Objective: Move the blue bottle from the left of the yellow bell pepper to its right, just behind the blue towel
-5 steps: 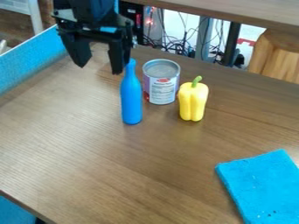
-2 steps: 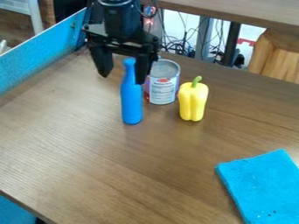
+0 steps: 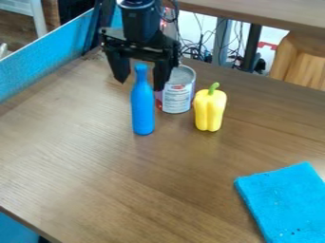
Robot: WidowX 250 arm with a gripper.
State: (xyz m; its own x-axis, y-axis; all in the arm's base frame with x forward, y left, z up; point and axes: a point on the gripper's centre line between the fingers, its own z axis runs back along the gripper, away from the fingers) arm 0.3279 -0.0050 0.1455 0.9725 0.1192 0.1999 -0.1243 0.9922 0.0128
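The black gripper (image 3: 140, 85) hangs open at the upper left of the camera view, its fingers on either side of the neck of a blue bottle (image 3: 143, 109). That bottle stands upright on the wooden table. Just right of it is a metal can (image 3: 177, 95) with a pale label, its upper left part hidden by the gripper's right finger. A yellow bell pepper (image 3: 209, 110) with a green stem stands upright to the right of the can.
A folded blue cloth (image 3: 285, 201) lies on the table (image 3: 127, 190) at the lower right. Along the upper left edge runs a blue panel (image 3: 38, 64). Cables and a wooden stool (image 3: 301, 59) are behind the table.
The gripper has moved right, from left of the bottle to around its neck, and slightly lower, staying open. Bottle, can, pepper and cloth have kept their places.
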